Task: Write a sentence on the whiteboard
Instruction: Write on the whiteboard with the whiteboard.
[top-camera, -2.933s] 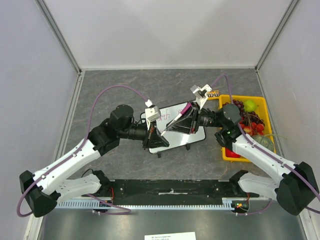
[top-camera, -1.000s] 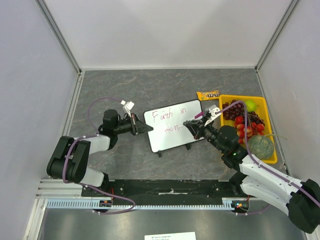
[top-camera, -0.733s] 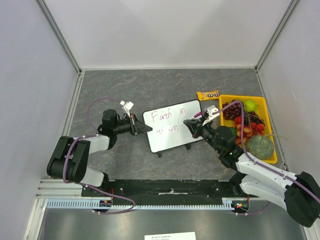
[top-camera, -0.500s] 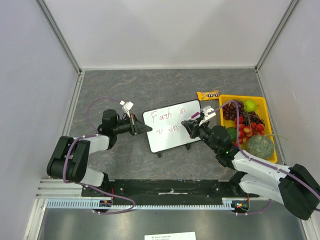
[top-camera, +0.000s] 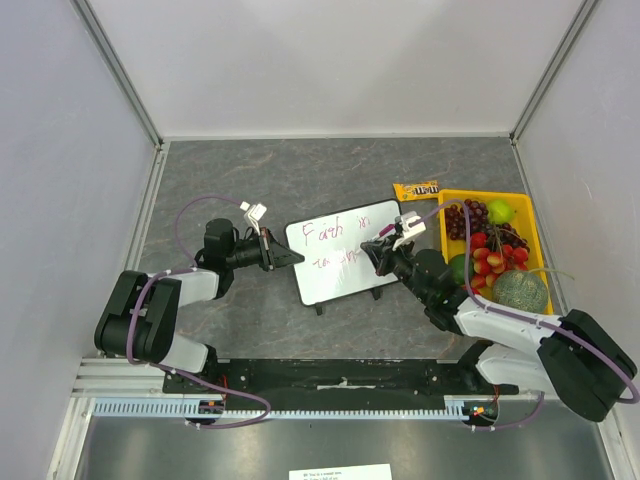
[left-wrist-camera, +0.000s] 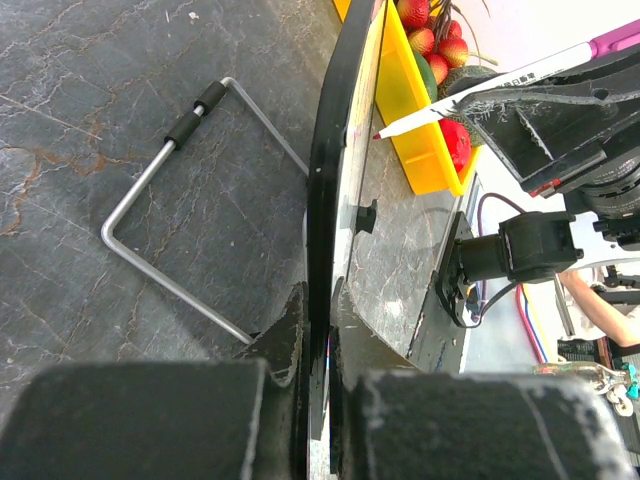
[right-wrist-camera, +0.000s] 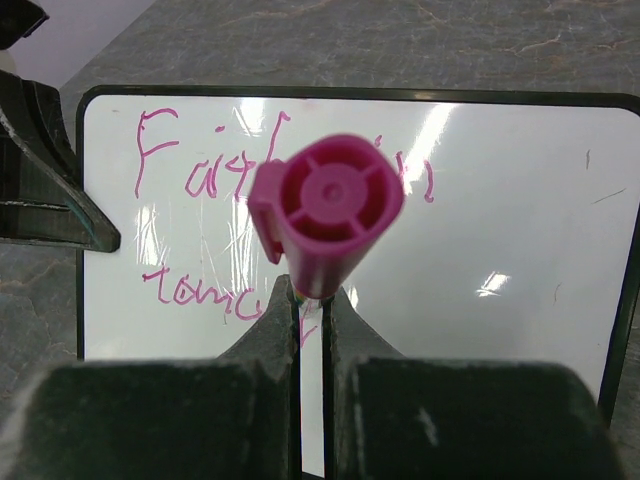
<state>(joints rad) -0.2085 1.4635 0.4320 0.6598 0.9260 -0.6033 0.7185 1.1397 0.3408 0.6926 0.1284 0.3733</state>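
The whiteboard (top-camera: 335, 283) stands tilted on the grey table, and my left gripper (top-camera: 291, 257) is shut on its left edge. In the left wrist view the board (left-wrist-camera: 325, 190) is edge-on between the jaws (left-wrist-camera: 320, 312). My right gripper (top-camera: 377, 249) is shut on a magenta marker (right-wrist-camera: 325, 212) whose tip (left-wrist-camera: 380, 133) is at the board face. The sentence (right-wrist-camera: 205, 165) reads "Faith in" in pink, with a second line (right-wrist-camera: 195, 290) starting "tomo" below it. The marker's end hides part of the lettering.
A yellow tray (top-camera: 470, 195) of grapes, strawberries, apples and a melon (top-camera: 520, 290) sits right of the board, close to the right arm. A candy pack (top-camera: 416, 189) lies behind it. The board's wire stand (left-wrist-camera: 170, 205) rests on the table. Grey walls enclose the table.
Over the last second the right gripper has moved left and slightly back over the board with the marker, and the second line has grown. The left gripper has stayed on the board's edge.
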